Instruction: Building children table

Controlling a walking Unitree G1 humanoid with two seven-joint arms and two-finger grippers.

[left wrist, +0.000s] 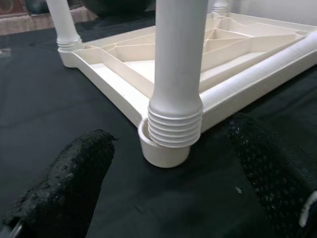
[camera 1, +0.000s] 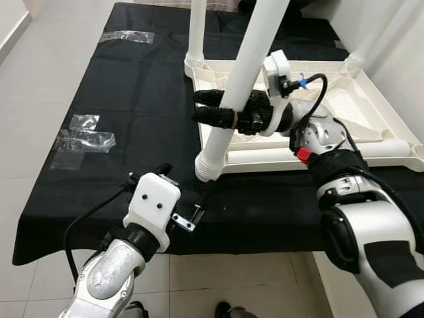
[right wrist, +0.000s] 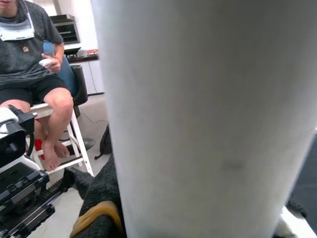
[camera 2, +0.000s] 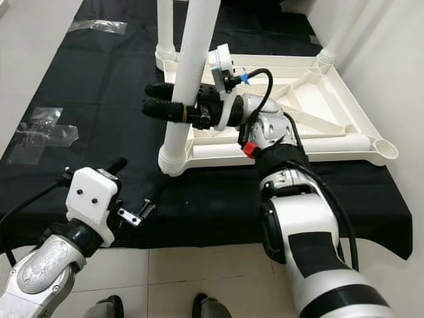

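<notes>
Seating the white plastic table leg [camera 1: 242,73] into the upturned white tabletop's corner socket [left wrist: 161,151]; right gripper [camera 1: 215,109] clamped it, left gripper [left wrist: 163,193] open, empty. Next I'd press down and twist.

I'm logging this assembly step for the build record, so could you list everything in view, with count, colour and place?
Table top: one, white, upside down on the black cloth, ribbed underside up.
Table legs: a white one tilted, its threaded end at the near corner socket; another upright in the far-left corner; a third lying along the near edge.
Cloth: one, black, under the table top.
Clear tape patches: two, on the cloth, one near the left edge, one at the far-left corner.
Floor tiles: pale.
Seated person: one, beyond the work area.
Left gripper: open, near the corner socket.
Right gripper: closed around the tilted leg.
</notes>
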